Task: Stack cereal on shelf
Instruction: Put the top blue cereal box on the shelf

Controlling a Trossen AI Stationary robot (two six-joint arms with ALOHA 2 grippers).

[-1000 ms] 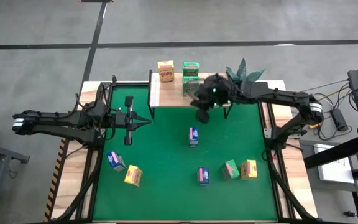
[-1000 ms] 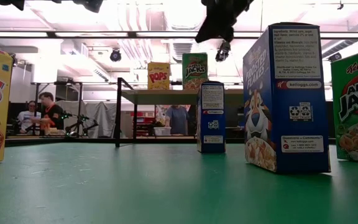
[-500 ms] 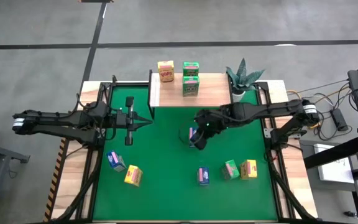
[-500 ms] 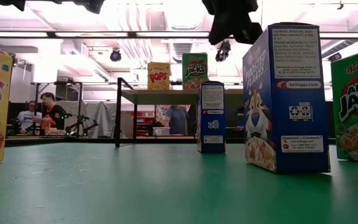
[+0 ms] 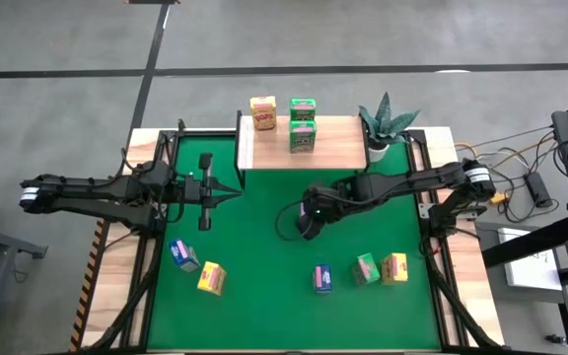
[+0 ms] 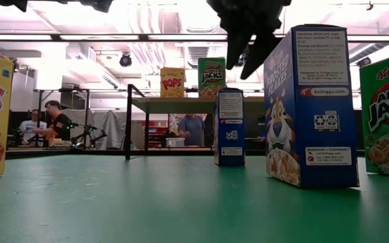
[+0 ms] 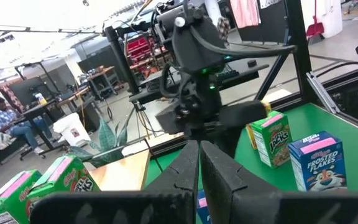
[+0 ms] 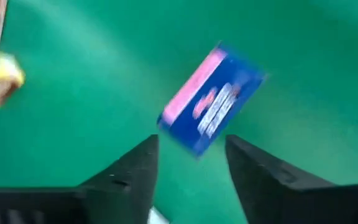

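Right gripper [image 5: 309,219] covers the blue cereal box at mid-mat in the high view, so that box cannot be seen from above; the right wrist view shows it [image 8: 211,99] blurred, standing just beyond the two dark fingers [image 8: 129,174], which are spread apart with nothing between them. In the low view the same gripper [image 6: 247,50] hangs from the top edge, fingers parted, above the small blue box [image 6: 230,127]; its upper body is cut off by the frame. Left gripper [image 5: 205,190] rests at the mat's left side, fingers pressed together and empty, as the left wrist view confirms [image 7: 199,168]. The shelf [image 5: 338,148] carries a yellow box [image 5: 262,111] and two green boxes [image 5: 303,123] along its far edge; whether the green pair touch cannot be told. On the mat lie a blue box [image 5: 181,254] and yellow box [image 5: 211,279] near the left front, and a blue box [image 5: 322,280], green box [image 5: 366,268] and yellow box [image 5: 394,267] near the right front. The low view crops the big near boxes at both side edges. A potted plant [image 5: 385,120] stands at the shelf's right end. Against a second ago: the right arm has swung from over the shelf's right end down to the mat centre, and its fingers, then closed, now stand apart. Left arm unchanged.
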